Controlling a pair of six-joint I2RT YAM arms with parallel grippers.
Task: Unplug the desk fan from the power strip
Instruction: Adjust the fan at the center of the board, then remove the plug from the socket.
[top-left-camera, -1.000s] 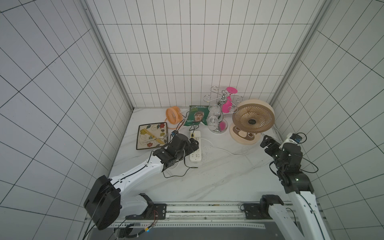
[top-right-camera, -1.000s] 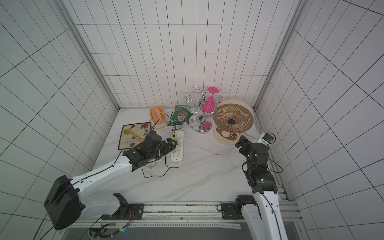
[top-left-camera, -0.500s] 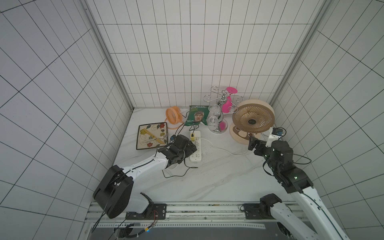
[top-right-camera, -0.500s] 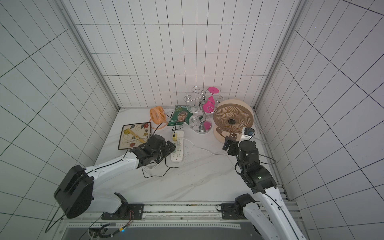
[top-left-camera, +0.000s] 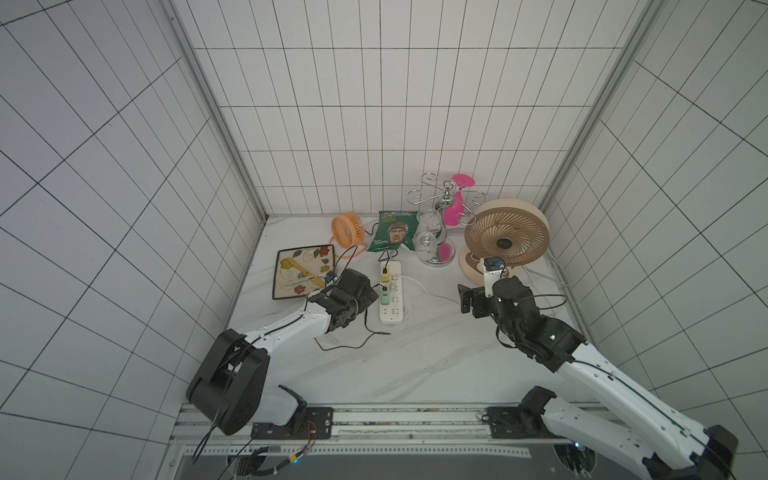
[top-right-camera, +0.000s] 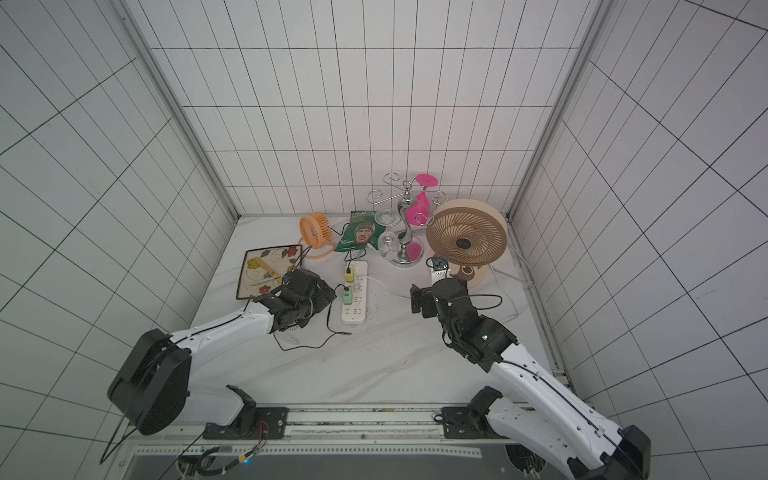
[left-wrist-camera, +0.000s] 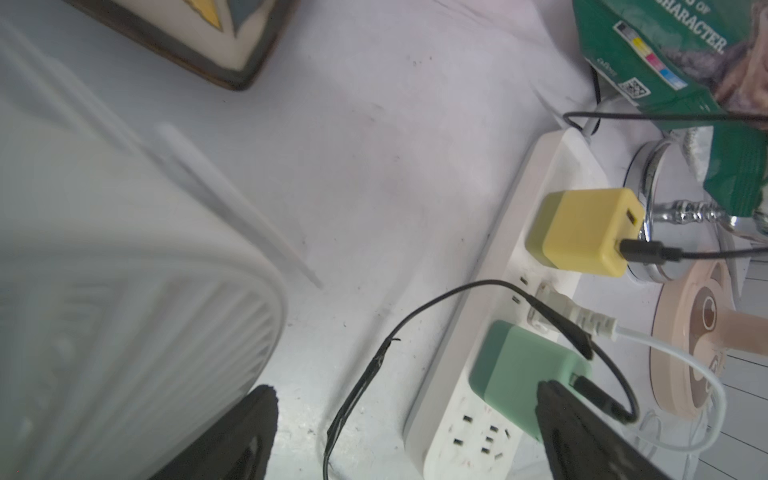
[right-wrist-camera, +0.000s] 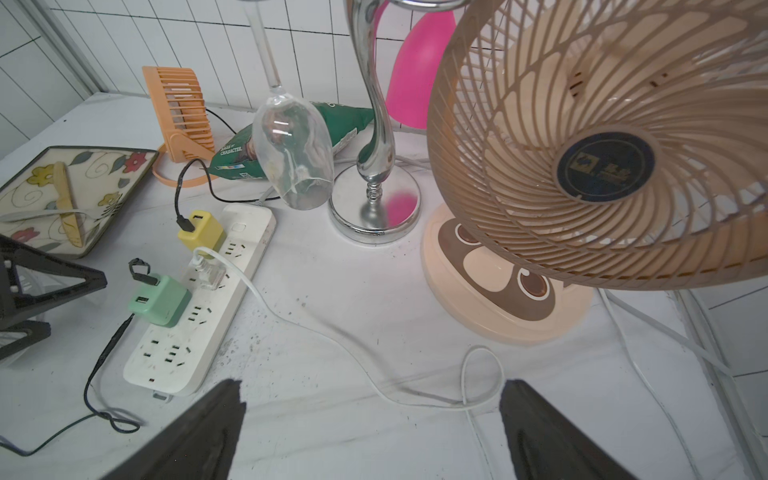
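The white power strip (top-left-camera: 391, 316) (top-right-camera: 354, 312) lies mid-table, with a yellow adapter (right-wrist-camera: 201, 230) and a green adapter (right-wrist-camera: 160, 300) plugged into it. Between them sits a clear plug (right-wrist-camera: 205, 273) (left-wrist-camera: 552, 309), and its white cord (right-wrist-camera: 332, 332) trails across the table toward the beige desk fan (top-left-camera: 505, 237) (top-right-camera: 465, 237). My left gripper (top-left-camera: 368, 293) (left-wrist-camera: 405, 395) is open, low at the strip's left edge, one finger over the green adapter. My right gripper (top-left-camera: 467, 300) (right-wrist-camera: 374, 388) is open above the cord's loop, right of the strip and holding nothing.
A small orange fan (top-left-camera: 348, 230) at the back has a black cable to the yellow adapter. A green snack bag (top-left-camera: 395, 237), a chrome glass rack (top-left-camera: 440, 249) and a flowered plate (top-left-camera: 303, 270) crowd the strip. Another black cable (top-left-camera: 353, 340) loops near the front.
My right gripper has swung left from the table's right edge toward the strip, staying open. The left gripper has stayed by the strip while its arm shifted.
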